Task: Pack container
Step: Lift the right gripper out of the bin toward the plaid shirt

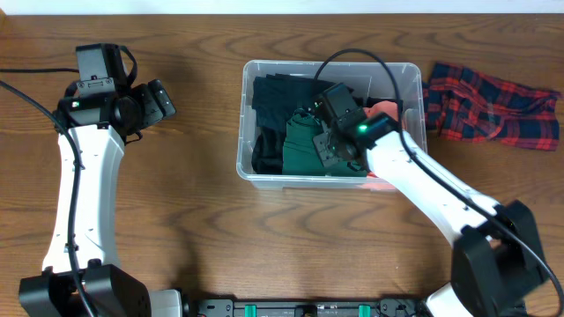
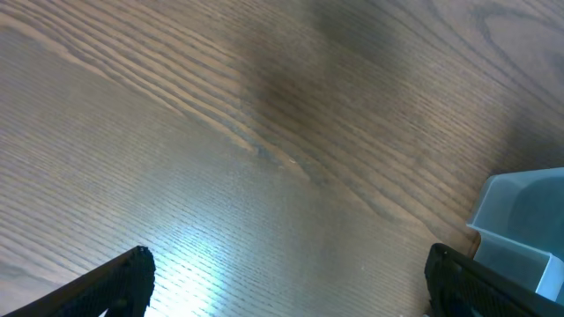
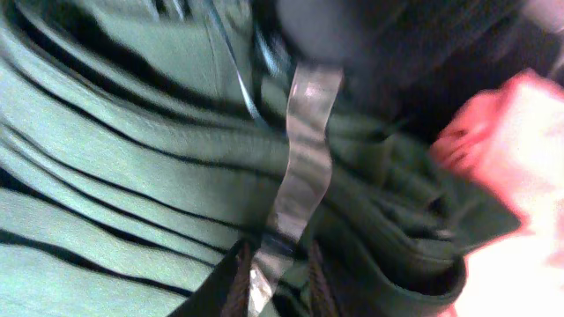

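The clear container [image 1: 264,70] stands mid-table and holds a black cloth [image 1: 282,92], a folded green cloth [image 1: 304,145] and a red-orange cloth [image 1: 385,110]. My right gripper [image 1: 329,148] is down inside the container on the green cloth. In the right wrist view its fingers [image 3: 273,286] sit close together on green folds [image 3: 132,185], with a shiny clear strip [image 3: 304,141] between them and the red-orange cloth [image 3: 520,150] at the right. My left gripper [image 1: 163,101] is open and empty over bare table, far left of the container. Its wide-spread fingers [image 2: 286,269] and a container corner [image 2: 520,224] show in the left wrist view.
A red and dark blue plaid cloth [image 1: 493,104] lies on the wooden table just right of the container. A black rail [image 1: 308,308] runs along the table's front edge.
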`<action>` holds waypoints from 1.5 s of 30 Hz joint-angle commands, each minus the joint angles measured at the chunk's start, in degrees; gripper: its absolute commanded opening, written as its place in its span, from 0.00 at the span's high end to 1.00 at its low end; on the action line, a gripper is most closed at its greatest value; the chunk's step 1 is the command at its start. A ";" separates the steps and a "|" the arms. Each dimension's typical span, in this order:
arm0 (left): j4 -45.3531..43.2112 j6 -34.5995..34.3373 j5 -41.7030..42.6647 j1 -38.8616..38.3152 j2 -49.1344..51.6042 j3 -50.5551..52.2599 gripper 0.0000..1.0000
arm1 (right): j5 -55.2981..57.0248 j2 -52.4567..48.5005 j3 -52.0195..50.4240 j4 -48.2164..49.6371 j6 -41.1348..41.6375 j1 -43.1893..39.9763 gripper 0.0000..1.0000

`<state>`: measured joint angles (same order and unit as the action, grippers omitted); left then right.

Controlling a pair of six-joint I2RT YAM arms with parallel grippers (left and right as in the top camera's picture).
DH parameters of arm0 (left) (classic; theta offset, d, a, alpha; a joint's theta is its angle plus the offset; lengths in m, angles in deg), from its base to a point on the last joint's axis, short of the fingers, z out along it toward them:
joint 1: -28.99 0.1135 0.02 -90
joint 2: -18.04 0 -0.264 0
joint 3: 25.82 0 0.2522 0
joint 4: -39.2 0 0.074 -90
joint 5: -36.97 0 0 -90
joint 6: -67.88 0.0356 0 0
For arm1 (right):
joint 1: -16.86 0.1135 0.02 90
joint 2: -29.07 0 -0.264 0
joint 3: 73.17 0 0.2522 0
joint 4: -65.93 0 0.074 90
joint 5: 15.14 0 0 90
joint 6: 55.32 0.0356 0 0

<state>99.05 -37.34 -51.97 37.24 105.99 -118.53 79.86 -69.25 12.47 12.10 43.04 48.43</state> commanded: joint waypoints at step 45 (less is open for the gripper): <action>0.09 -0.11 -0.87 0.20 -0.39 -0.24 0.02 | -6.08 -12.13 0.33 36.00 1.16 -65.68 0.01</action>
<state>99.03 -37.34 -51.97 37.24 105.99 -118.53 78.52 -77.71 12.51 45.97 47.17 -17.01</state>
